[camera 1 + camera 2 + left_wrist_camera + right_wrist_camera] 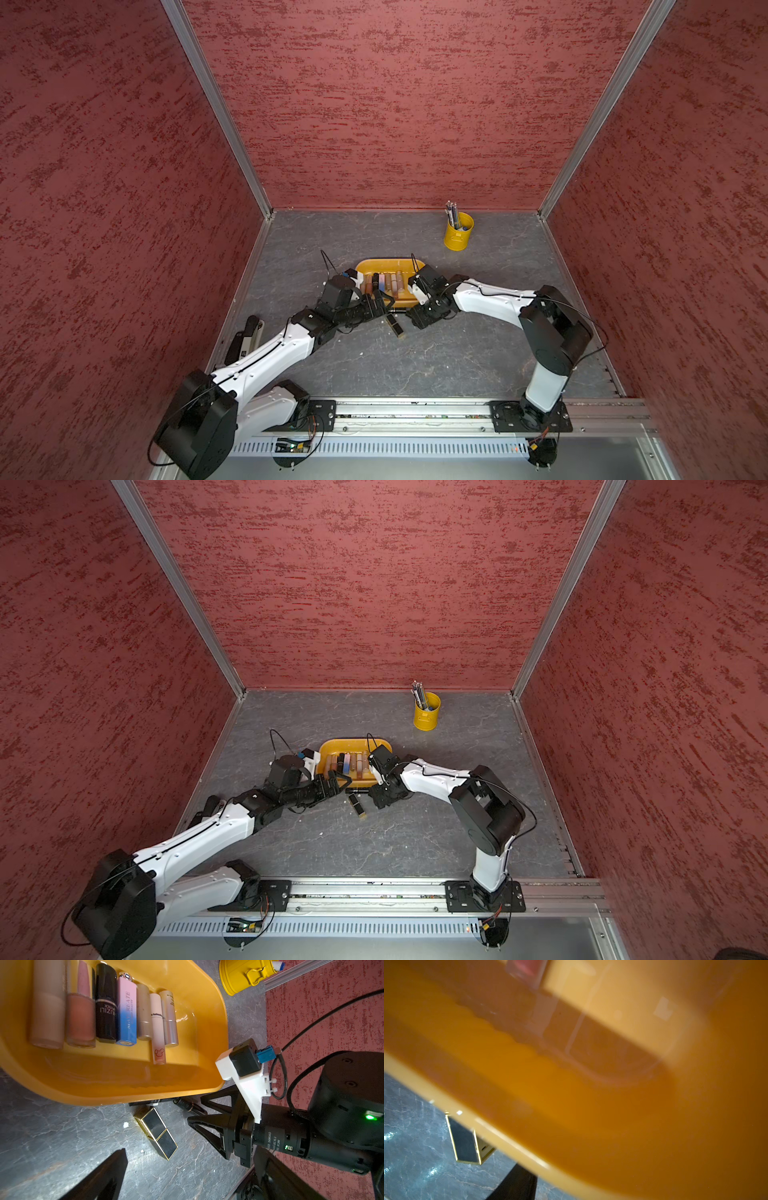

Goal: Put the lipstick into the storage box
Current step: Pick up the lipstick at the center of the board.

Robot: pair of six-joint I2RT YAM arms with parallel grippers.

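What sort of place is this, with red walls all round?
Probably a robot test booth, not a home: red textured wall panels in bare aluminium posts, two white-and-black robot arms bolted to a metal rail, and a shallow orange-yellow plastic tub of lipsticks as practice props.

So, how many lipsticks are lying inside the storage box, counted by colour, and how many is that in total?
Black lipstick: 1
Pink-to-blue lipstick: 1
Silver or grey lipsticks: 2
Beige or pink lipsticks: 3
Total: 7, side by side in the storage box.
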